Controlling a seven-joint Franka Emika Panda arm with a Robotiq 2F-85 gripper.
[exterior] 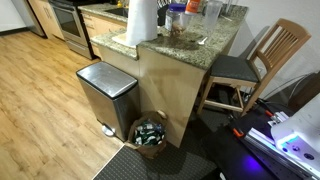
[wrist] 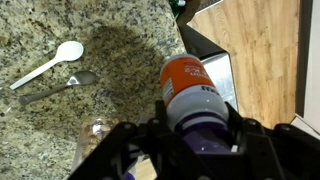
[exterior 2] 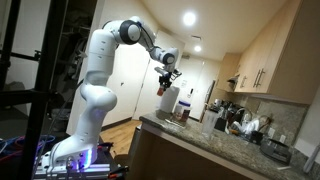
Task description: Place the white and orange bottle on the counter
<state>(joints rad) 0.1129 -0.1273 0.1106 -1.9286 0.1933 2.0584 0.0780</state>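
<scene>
In the wrist view, the left of the frame is the bare speckled granite of the counter (wrist: 120, 30). A white spoon (wrist: 68, 51) lies at the upper left and a metal spoon (wrist: 82, 78) just below it, both angled the same way and not touching. Further right, at the lower edge of the frame, the top of a clear vessel (wrist: 97, 133) shows, though what it is cannot be told. Right of centre is the white and orange bottle (wrist: 188, 85), clamped from either side by the fingers of the gripper (wrist: 193, 130), which close on its purple part nearest the camera. The bottle's long axis runs straight out from the gripper, orange end leading away from the camera, so it hangs end-down over the surface instead of lying across it. That orange end lines up just about with the counter's rounded edge. Granite spreads to its left, while to its right lie the steel trash bin (wrist: 222, 75) and then the wood floor (wrist: 265, 60). In an exterior view the robot arm (exterior 2: 100, 60) holds the bottle high, well above the counter and touching nothing, close beside a white paper roll (exterior 2: 171, 100). Judged from this, the set-down spot lies toward the left of the wrist frame and downward. A straight descent would likely land on the very edge or miss it.
</scene>
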